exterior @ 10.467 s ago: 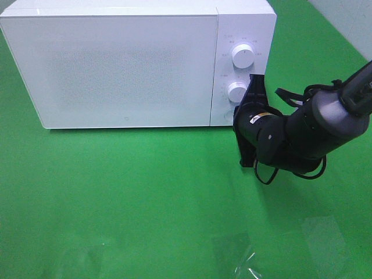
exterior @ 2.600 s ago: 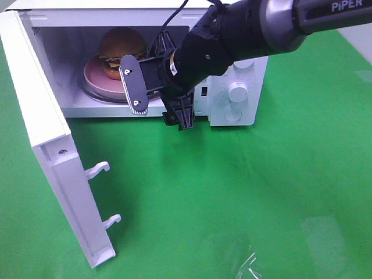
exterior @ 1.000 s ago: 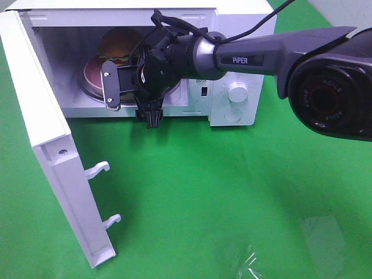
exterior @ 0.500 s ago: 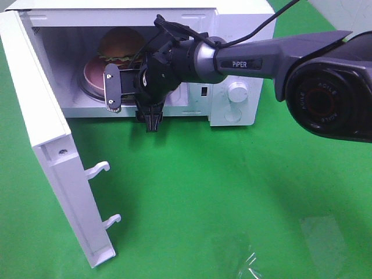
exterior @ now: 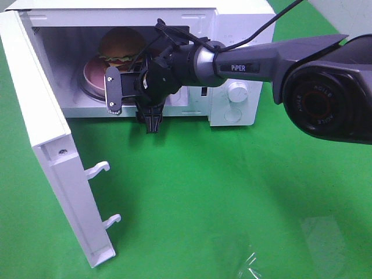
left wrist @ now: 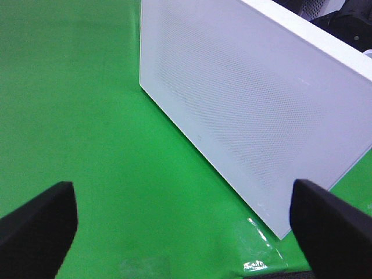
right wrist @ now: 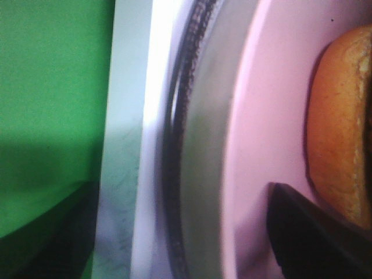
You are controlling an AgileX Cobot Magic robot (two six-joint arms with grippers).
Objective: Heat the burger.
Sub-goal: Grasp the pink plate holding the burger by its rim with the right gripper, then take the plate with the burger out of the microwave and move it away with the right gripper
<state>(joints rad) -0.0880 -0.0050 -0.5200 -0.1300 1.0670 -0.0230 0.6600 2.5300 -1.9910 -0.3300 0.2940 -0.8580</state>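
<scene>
The burger (exterior: 121, 46) stands on a pink plate (exterior: 91, 74) inside the open white microwave (exterior: 244, 35). My right gripper (exterior: 132, 104) is at the mouth of the cavity, just in front of the plate, open and empty. In the right wrist view the plate's rim (right wrist: 273, 104) and the glass turntable (right wrist: 203, 145) show close up. The bun's side (right wrist: 337, 116) shows at the frame's edge. My left gripper (left wrist: 186, 226) is open and empty above the cloth, facing the outside of the door (left wrist: 250, 99). It is out of the exterior view.
The microwave door (exterior: 46, 133) stands swung out wide on the left, its latch hooks (exterior: 99, 168) pointing right. Two white knobs (exterior: 237, 90) sit on the control panel behind the right arm. Green cloth (exterior: 232, 197) covers the table, with a shiny crease (exterior: 250, 264) near the front edge.
The door went from shut to wide open, and the right gripper moved from the knobs to the cavity mouth. Over the last second it has hardly moved.
</scene>
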